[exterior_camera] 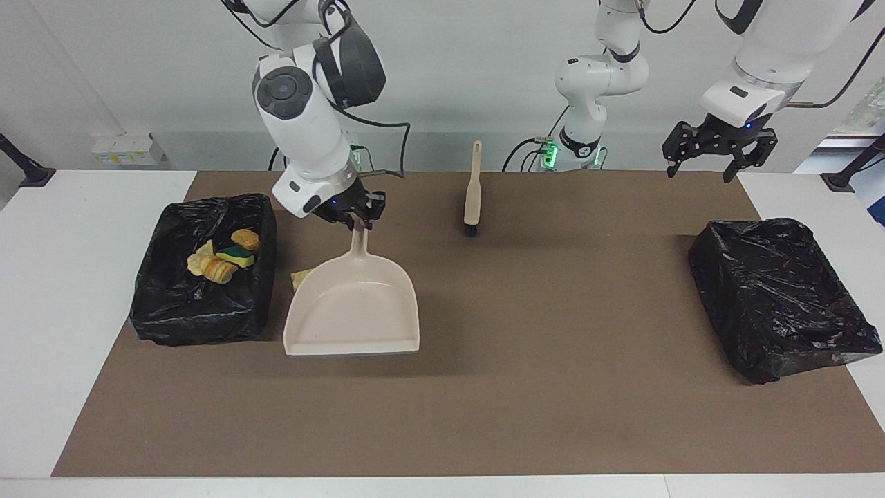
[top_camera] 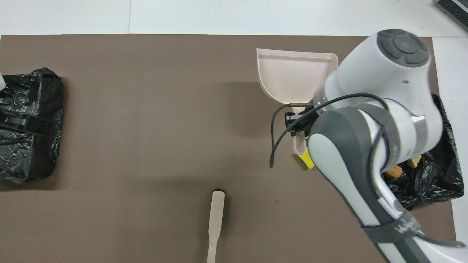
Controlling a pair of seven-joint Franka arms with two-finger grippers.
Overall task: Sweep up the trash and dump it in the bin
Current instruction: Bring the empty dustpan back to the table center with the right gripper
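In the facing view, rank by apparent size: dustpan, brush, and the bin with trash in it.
1. Bin, largest.
2. Dustpan; it hangs raised in the right tool, so nearer the camera and somewhat flattered.
3. Brush, smallest.

We see a white table [exterior_camera: 83,277] covered over most of its top by a brown mat [exterior_camera: 484,387]. We take the brush [exterior_camera: 472,190] as our landmark: it lies flat on the mat near the robots' edge, midway along it, bristles pointing away from the robots. Toward the right arm's end from the brush sits a black-lined bin [exterior_camera: 200,325] holding scraps [exterior_camera: 221,259]. Between this bin and the brush, farther from the robots than the brush, loose scraps [exterior_camera: 299,279] lie on the mat. Toward the left arm's end from the brush sits a second black-lined bin [exterior_camera: 781,297].
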